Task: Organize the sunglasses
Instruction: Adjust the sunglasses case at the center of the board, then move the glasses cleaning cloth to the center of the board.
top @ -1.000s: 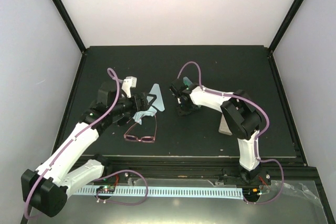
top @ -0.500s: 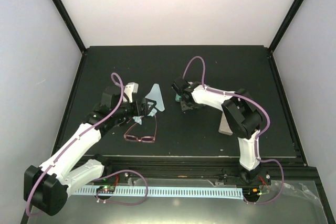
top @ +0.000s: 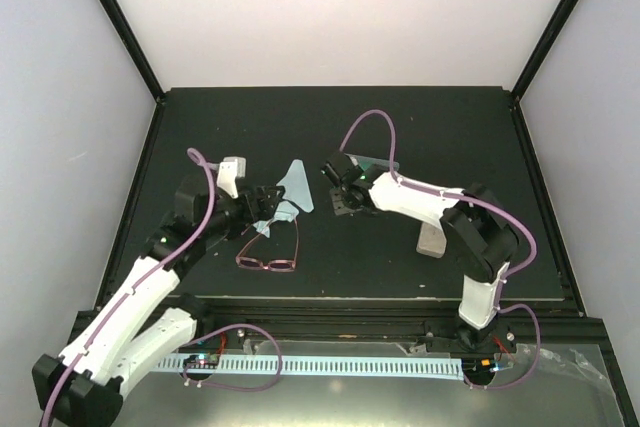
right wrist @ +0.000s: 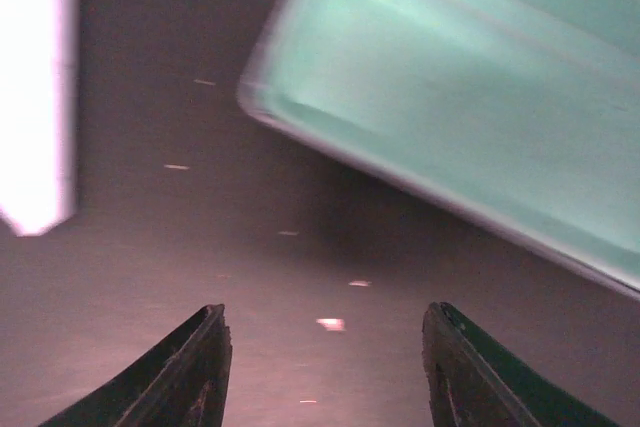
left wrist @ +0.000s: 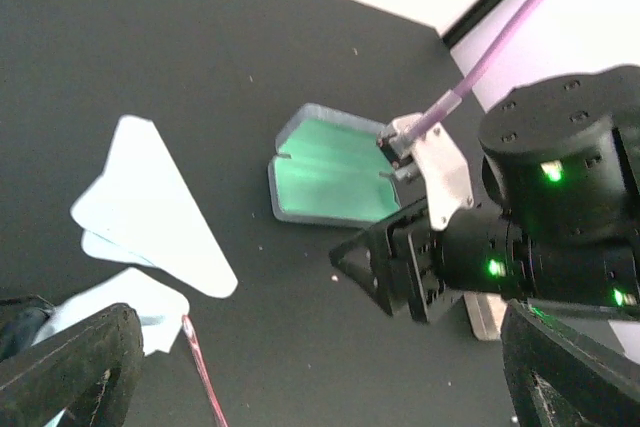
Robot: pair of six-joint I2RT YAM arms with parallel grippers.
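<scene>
Left gripper (top: 268, 197) jaws spread wide, nothing in them. Pink-maroon sunglasses (top: 268, 255) lie lower left of centre in the top view, just below it — front running left-right, arms pointing up-frame. Right gripper (right wrist: 328, 315) jaws apart too, empty — near the open green-lined case (top: 368, 165).

**Obscured and Cropped Items**

- Pink-framed sunglasses (left wrist: 201, 367): the left wrist view shows one thin arm only, cut by the bottom edge.
- Green-lined open case (top: 366, 161): from overhead, a sliver shows behind the right arm (top: 415, 197). In the right wrist view the case (right wrist: 470, 77) is blurred and cropped at top and right.
- Beige case (top: 432, 241): partly covered by the same arm.
- Pale shape (right wrist: 35, 87): blurred, cropped at the left edge, identity unclear.
- Light blue cloth (left wrist: 120, 307): lower corner behind the left gripper's finger (left wrist: 70, 367).
</scene>
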